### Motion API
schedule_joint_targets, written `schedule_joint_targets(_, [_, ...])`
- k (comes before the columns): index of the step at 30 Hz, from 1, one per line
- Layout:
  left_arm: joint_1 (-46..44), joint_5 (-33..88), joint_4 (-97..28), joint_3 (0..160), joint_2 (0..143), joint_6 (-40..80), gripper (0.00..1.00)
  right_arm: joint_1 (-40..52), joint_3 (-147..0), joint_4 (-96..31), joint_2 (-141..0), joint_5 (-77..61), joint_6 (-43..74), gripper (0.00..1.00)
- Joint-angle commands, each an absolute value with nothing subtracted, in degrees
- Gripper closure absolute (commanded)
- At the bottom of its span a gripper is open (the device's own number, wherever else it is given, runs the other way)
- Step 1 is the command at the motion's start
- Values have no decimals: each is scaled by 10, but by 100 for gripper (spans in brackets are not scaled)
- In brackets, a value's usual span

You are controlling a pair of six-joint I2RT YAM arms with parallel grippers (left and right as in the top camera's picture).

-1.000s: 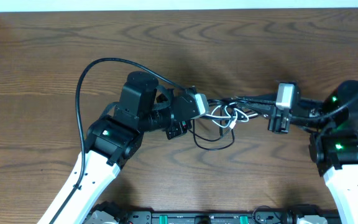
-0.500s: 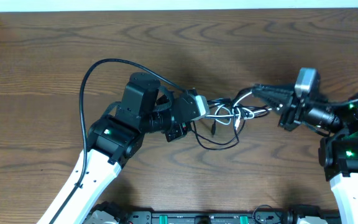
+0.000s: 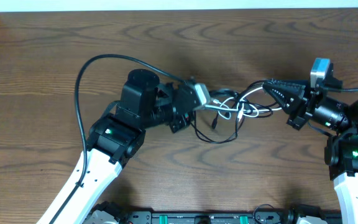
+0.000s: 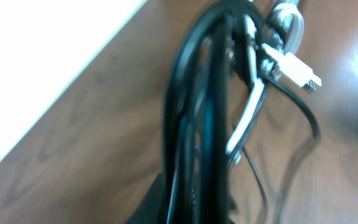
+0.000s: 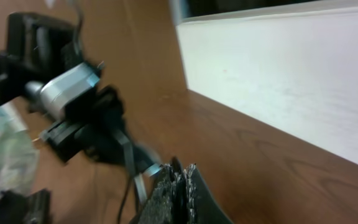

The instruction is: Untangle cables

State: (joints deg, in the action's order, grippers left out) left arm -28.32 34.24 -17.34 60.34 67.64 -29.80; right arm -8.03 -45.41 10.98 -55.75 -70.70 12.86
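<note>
Left gripper (image 3: pixel 209 101) is clamped tight, and the cables (image 3: pixel 229 111) come straight out of its tip. On the left wrist camera the black strands fill the middle of the view, running away from the fingers in one thick bunch, with a white plug (image 4: pixel 294 70) sticking out at the far end. The picture is blurred, so the fingers themselves hardly show.

Just beyond that tip sits the knot: black loops crossed over the white cable (image 3: pixel 248 112), right between the two grippers. One slack black loop sags off the knot toward the robot's side and hangs above the table (image 3: pixel 166 43).

Across the knot, the right gripper (image 3: pixel 268 84) has its toothed pads pressed together. A black strand arches up from the tangle and meets its tip. It looks pinched there, though the strand is too thin to be sure. The two grippers face each other with the bundle strung between them.
</note>
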Motion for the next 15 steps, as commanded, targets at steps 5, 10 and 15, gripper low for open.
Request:
schedule_joint_targets(5, [-279, 137, -93, 602, 678, -87, 92, -85, -466, 107, -550, -849, 126, 99])
schedule_joint_targets(10, [-279, 131, -30, 602, 678, -27, 92, -83, -463, 98, -550, -879, 126, 99])
schedule_joint_targets(15, [-279, 125, 8, 602, 678, -9, 92, -64, -462, 78, -550, -881, 126, 99])
